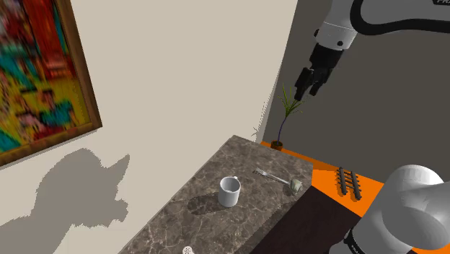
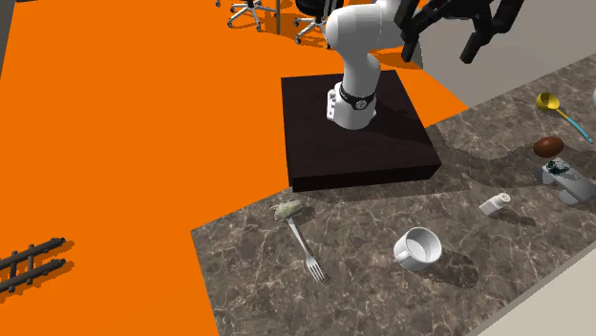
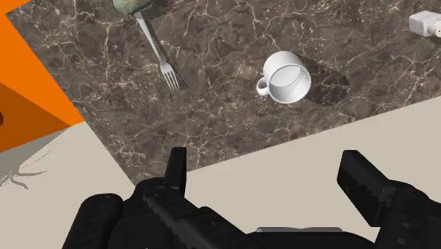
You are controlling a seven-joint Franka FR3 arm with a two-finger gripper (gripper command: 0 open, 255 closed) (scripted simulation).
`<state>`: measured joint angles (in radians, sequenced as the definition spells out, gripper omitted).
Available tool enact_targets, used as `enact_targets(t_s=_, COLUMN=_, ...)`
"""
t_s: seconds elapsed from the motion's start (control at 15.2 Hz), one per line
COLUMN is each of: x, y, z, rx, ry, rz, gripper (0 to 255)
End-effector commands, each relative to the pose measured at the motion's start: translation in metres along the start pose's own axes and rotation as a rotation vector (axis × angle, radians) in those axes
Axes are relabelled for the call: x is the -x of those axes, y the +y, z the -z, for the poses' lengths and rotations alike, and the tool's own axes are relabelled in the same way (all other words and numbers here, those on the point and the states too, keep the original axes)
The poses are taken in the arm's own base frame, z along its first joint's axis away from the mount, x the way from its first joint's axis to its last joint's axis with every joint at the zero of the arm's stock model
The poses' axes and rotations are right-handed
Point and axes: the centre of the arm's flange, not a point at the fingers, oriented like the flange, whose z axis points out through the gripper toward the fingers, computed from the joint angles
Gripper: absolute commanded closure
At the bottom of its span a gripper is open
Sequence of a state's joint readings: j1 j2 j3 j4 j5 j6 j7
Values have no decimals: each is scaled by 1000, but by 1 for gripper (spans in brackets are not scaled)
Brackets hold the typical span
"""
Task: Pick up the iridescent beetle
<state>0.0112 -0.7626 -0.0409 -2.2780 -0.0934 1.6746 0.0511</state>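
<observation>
The beetle (image 1: 296, 185) is a small greenish-grey lump near the counter's edge, by the orange floor. It lies at the handle end of a fork (image 1: 270, 174). The second exterior view shows the beetle (image 2: 289, 211) at the counter's near corner, close to the dark stand. My gripper (image 1: 306, 79) hangs high in the air, far above the counter and apart from everything. The wrist view looks down past the open gripper (image 3: 265, 170) and its fingers (image 3: 177, 166), which hold nothing. Far below lie the beetle (image 3: 134, 6), the fork (image 3: 162, 60) and a white mug (image 3: 286, 78).
On the marble counter (image 2: 382, 296) stand the white mug (image 2: 418, 247) and a small white shaker (image 2: 495, 202). Farther along are a brown item (image 2: 547, 146) and a yellow ladle (image 2: 549, 102). A potted plant (image 1: 287, 115) stands in the corner, and a painting (image 1: 40, 72) hangs on the wall.
</observation>
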Motion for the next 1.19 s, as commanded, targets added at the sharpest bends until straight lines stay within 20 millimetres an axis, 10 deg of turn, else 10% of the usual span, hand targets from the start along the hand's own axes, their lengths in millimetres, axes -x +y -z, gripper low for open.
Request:
enact_targets(t_s=0.0, x=0, y=0, z=0, rx=0, ry=0, rz=0, gripper=0)
enact_targets(t_s=1.12, x=-7, y=117, z=-197, rx=-54, ry=-45, rz=-447, gripper=0)
